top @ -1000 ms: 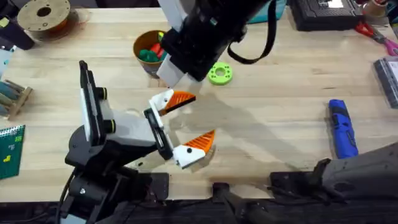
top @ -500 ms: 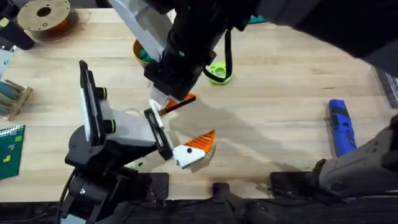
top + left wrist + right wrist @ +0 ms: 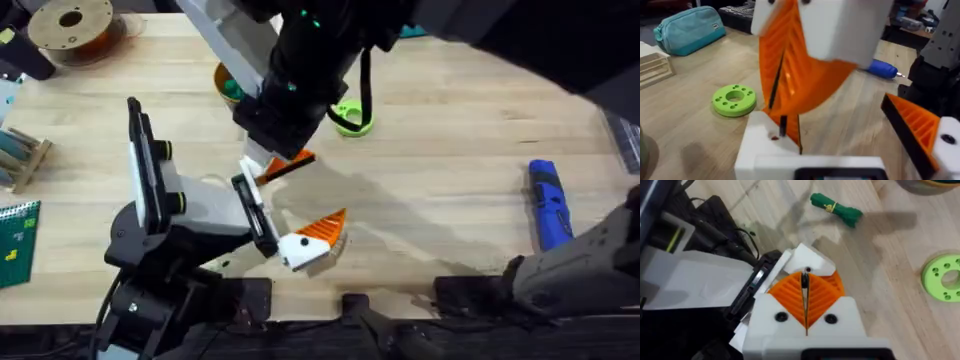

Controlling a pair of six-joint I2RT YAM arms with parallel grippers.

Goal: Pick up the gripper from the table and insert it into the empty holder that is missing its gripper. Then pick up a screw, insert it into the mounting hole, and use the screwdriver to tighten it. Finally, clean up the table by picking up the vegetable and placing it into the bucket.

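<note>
My left gripper (image 3: 325,188) stands open over the table, its white fingers (image 3: 300,248) carrying orange wedges. The orange gripper (image 3: 296,162) sits on the far finger's white holder (image 3: 771,150). My right gripper (image 3: 805,299) reaches across from above, shut on a small dark screw (image 3: 783,125), whose tip is at the holder's mounting hole (image 3: 775,137). The blue screwdriver (image 3: 550,205) lies at the right. The green vegetable (image 3: 836,207) lies on the wood. The right arm partly hides the bucket (image 3: 226,84).
A bright green ring disc (image 3: 352,118) lies just beyond the grippers. A filament spool (image 3: 70,25) sits at the far left, a wooden rack (image 3: 20,155) and a green board (image 3: 15,240) along the left edge, and a teal pouch (image 3: 690,27) at the back.
One second ago the right arm swung lower and left onto the far finger. It has held still for the last half second. The left arm has not moved.
</note>
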